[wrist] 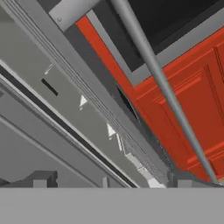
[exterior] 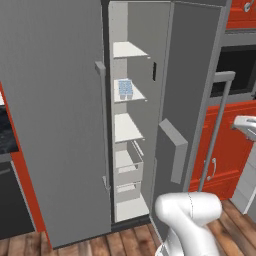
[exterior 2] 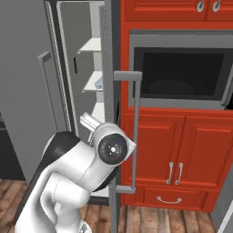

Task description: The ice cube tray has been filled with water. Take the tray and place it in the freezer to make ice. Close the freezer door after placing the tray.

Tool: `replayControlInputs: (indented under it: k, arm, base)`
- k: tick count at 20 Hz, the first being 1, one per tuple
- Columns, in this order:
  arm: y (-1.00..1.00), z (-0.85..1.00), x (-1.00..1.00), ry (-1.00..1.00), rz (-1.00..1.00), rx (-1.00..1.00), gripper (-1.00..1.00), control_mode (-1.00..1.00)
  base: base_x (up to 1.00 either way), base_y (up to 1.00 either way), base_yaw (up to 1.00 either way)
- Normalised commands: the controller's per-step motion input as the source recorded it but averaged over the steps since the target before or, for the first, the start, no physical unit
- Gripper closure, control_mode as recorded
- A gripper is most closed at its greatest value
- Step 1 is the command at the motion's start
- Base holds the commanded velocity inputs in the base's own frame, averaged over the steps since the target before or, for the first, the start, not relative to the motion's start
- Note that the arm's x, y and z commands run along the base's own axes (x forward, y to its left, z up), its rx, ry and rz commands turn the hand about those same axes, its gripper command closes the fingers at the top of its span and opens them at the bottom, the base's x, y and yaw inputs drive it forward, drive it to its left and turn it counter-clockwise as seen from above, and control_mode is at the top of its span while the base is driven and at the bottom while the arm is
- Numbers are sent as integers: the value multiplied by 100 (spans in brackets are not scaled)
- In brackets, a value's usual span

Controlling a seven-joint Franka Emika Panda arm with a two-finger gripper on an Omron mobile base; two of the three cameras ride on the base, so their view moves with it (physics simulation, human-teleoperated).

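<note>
The ice cube tray [exterior: 125,89], white with pale blue cells, lies on the second white shelf inside the freezer [exterior: 150,120]. A corner of it also shows on a shelf [exterior 2: 98,83] in the right base view. The freezer door [exterior: 192,75] stands wide open, with a grey bin on its inner side and its long bar handle [exterior: 215,135] on the outer side. My gripper [wrist: 109,181] is open with nothing between its fingers. It faces the door's edge, with the handle bar [wrist: 157,83] running across just in front. My hand's white body [exterior: 246,126] hangs in front of that handle.
The other grey door [exterior: 55,125] is shut on the left, its handle [exterior: 102,125] beside the open compartment. A black oven [exterior 2: 182,75] and red cabinets [exterior 2: 182,150] stand right of the open door. My white arm [exterior 2: 77,177] fills the foreground over the wooden floor.
</note>
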Motion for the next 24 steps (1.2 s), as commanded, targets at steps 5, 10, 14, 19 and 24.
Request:
replayControlInputs:
  k: [5,10,14,19,24]
  arm:
    - [-59,0,10,2,1,16,-100,-100]
    - [-64,-18,26,1,4,11,-100,-100]
    - [-57,-28,42,0,4,7,-100,-100]
    - [-38,-29,53,2,0,9,-100,-100]
    - [-27,-32,61,9,0,13,-100,-100]
  base:
    - [0,0,0]
    - [0,0,0]
    - [0,0,0]
    - [0,0,0]
    - [0,0,0]
